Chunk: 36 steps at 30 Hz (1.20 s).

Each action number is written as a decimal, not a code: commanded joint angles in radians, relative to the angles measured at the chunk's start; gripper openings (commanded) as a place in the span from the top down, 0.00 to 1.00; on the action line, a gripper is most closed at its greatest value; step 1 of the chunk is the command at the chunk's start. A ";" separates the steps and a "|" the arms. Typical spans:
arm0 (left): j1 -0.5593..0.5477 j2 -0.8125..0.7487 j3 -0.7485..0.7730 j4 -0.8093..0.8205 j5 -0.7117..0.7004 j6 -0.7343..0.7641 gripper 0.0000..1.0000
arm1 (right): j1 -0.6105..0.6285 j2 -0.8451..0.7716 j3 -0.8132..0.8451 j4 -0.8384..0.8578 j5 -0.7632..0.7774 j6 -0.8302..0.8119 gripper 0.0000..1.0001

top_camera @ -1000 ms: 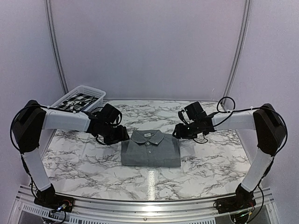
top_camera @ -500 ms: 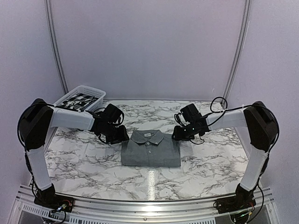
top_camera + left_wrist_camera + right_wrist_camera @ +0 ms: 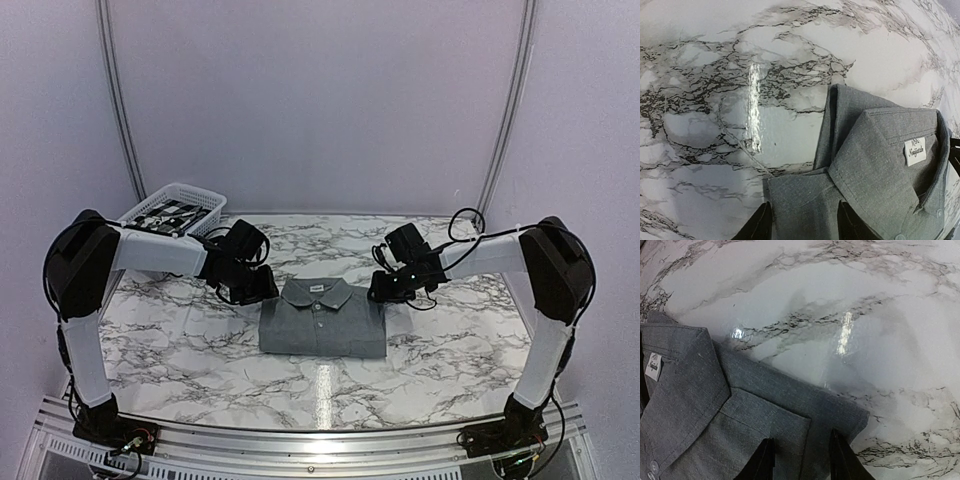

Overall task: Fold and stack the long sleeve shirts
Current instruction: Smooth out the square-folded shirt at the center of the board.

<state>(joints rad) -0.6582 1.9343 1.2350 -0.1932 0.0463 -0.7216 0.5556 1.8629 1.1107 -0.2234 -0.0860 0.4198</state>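
One grey long sleeve shirt (image 3: 322,320) lies folded into a neat rectangle at the middle of the marble table, collar toward the back, white label showing. My left gripper (image 3: 262,293) is down on its far-left shoulder corner. In the left wrist view the shirt (image 3: 880,160) fills the right side, and the left gripper (image 3: 802,207) is closed part way with shoulder fabric between its tips. My right gripper (image 3: 382,290) is on the far-right shoulder corner. The right wrist view shows the shirt (image 3: 715,415) with the right gripper (image 3: 800,437) narrowed onto the fabric beside the folded edge.
A white mesh basket (image 3: 170,212) holding dark patterned cloth stands at the table's back left corner. Bare marble table top (image 3: 180,350) surrounds the shirt. Curved frame posts and pale walls close in the back and sides.
Both arms have drawn in a little toward the shirt's far corners. Both pairs of jaws have narrowed onto the shoulder fabric. The shirt has not shifted.
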 commanded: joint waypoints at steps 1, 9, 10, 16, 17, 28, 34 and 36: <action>0.005 -0.025 -0.012 -0.050 -0.040 0.001 0.54 | 0.021 -0.033 0.046 -0.025 0.023 -0.011 0.66; 0.006 -0.036 -0.020 -0.060 -0.028 -0.013 0.54 | 0.032 -0.024 0.044 -0.024 0.023 -0.003 0.66; 0.007 -0.040 -0.022 -0.060 -0.027 -0.013 0.54 | 0.032 -0.020 0.044 -0.025 0.023 -0.001 0.66; 0.005 -0.054 -0.027 -0.061 -0.029 -0.002 0.54 | 0.034 -0.013 0.040 -0.016 0.014 0.001 0.68; 0.006 -0.047 -0.025 -0.065 -0.030 -0.003 0.54 | 0.033 -0.009 0.042 -0.016 0.011 0.002 0.68; 0.006 0.022 0.019 -0.066 -0.022 -0.013 0.58 | 0.041 -0.002 0.063 -0.021 0.005 0.003 0.80; 0.006 0.058 0.059 -0.062 -0.009 -0.013 0.70 | 0.047 -0.001 0.069 -0.022 0.002 0.004 0.87; 0.005 0.062 0.067 -0.059 -0.007 -0.012 0.77 | 0.047 -0.001 0.068 -0.023 0.003 0.002 0.90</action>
<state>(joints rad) -0.6563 1.9770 1.2655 -0.2363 0.0307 -0.7372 0.5911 1.8606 1.1366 -0.2428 -0.0803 0.4187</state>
